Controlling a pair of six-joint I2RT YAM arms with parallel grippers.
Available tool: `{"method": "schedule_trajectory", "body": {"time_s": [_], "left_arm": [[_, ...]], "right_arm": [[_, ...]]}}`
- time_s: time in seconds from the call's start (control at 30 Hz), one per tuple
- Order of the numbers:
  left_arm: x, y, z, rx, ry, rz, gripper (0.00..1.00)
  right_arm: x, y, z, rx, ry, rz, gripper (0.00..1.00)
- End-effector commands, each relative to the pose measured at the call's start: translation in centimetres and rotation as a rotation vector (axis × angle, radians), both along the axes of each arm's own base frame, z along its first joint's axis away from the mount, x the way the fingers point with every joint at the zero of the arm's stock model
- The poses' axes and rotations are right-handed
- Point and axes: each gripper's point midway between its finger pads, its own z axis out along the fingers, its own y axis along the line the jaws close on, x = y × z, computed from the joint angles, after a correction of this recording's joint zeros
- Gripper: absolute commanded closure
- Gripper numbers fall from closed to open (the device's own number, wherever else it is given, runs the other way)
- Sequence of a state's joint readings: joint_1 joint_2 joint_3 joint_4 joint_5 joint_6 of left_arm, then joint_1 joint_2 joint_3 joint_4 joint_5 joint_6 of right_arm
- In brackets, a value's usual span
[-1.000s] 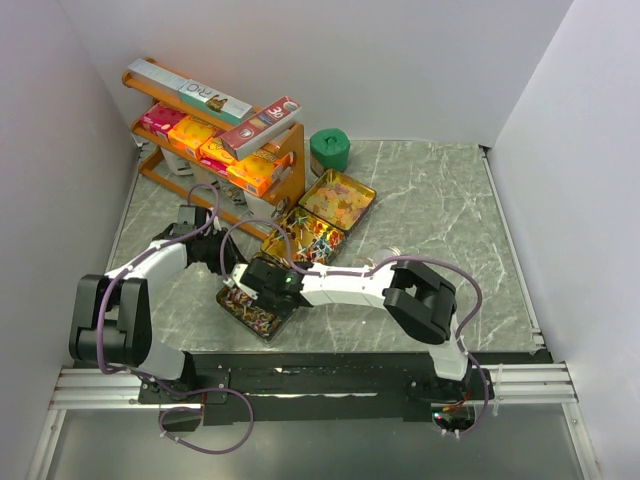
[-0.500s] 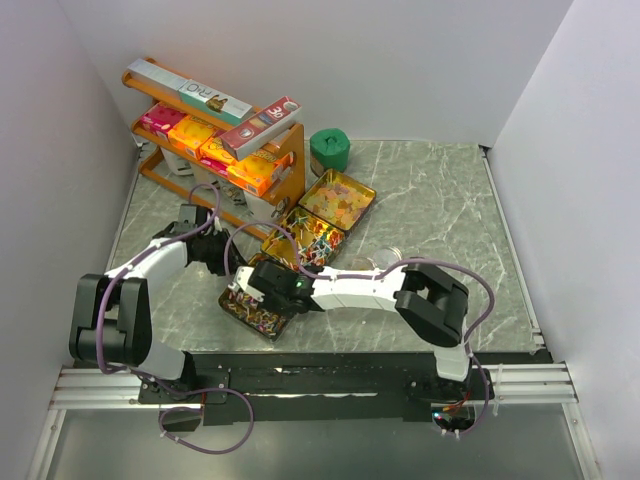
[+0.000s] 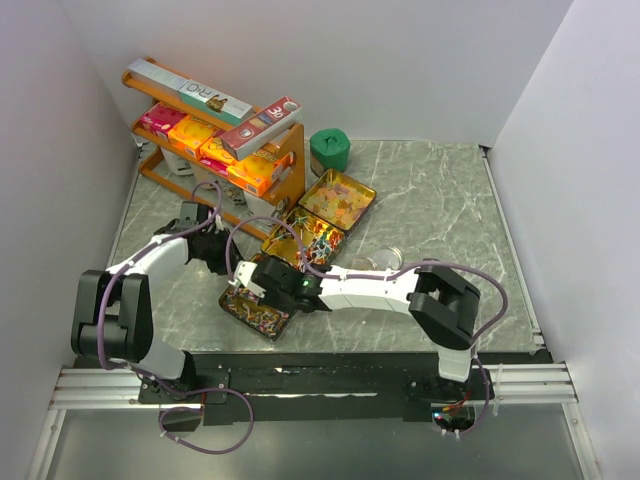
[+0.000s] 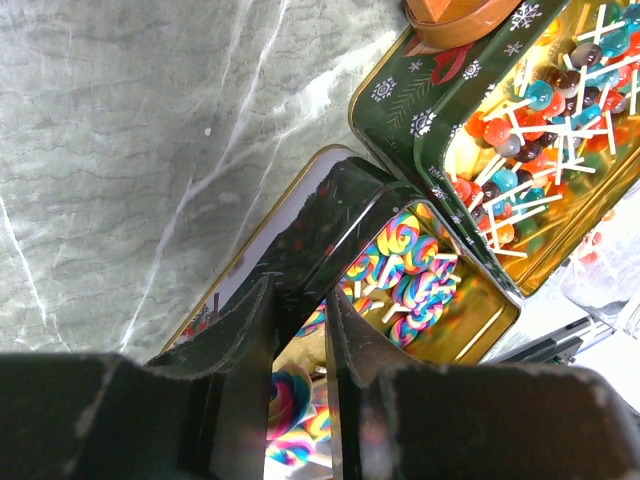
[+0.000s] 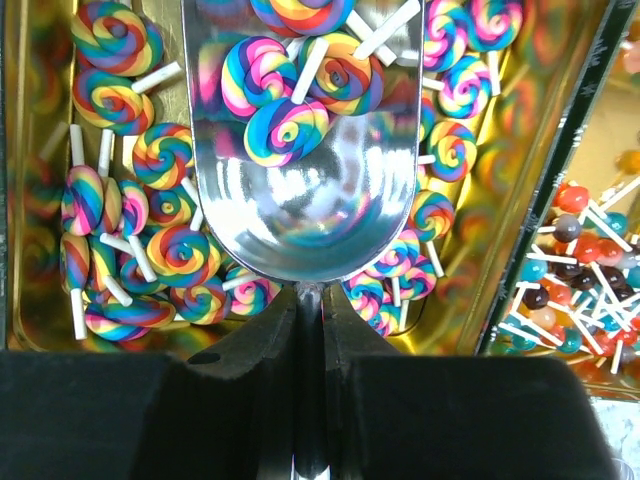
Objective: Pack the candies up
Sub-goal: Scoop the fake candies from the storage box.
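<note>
A grey-green marbled worktop (image 3: 440, 200) sits between plain white walls (image 3: 400, 60). Two white and black arms reach in from the near edge. Three rectangular metal tins with gold insides lie in a diagonal row and hold the candies. The near tin (image 4: 340, 215) has flat rainbow swirl lollipops (image 5: 180, 250) on white sticks. The middle tin (image 4: 400, 110), green with snowflakes, has small round lollipops (image 4: 530, 100). The far tin (image 3: 371, 196) has orange-yellow sweets (image 3: 338, 200). The left tool (image 4: 300, 340) is narrow, pinching the near tin's wall. The right tool (image 5: 308, 320) is clamped on the handle of one shiny steel scoop (image 5: 300, 190), which holds at least three swirl lollipops above the near tin. Behind stand one orange wooden rack (image 3: 292, 170) of cardboard boxes (image 3: 195, 132) and one green container (image 3: 329, 150).
</note>
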State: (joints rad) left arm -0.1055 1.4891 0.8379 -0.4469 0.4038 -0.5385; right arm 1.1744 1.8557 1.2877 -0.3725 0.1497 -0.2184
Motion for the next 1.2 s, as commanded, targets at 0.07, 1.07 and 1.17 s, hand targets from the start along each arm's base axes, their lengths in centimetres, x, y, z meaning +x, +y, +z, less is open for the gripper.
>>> {"method": "schedule_trajectory", "body": {"time_s": [0.07,1.07,1.17], "left_arm": [[0.5,-0.1,0.5,0.004,0.011,0.006,0.99],[1.4,0.1,2.7,0.007,-0.036,0.033,0.74],[1.8,0.1,3.4,0.009,-0.052,0.032,0.65]], "right_arm": [[0.7,1.1,3.9,0.134,-0.070,-0.003,1.00],[-0.4,-5.1,9.9,0.169,-0.093,-0.124,1.00],[-0.7,-7.2,10.6,0.155,-0.078,-0.179,1.00]]}}
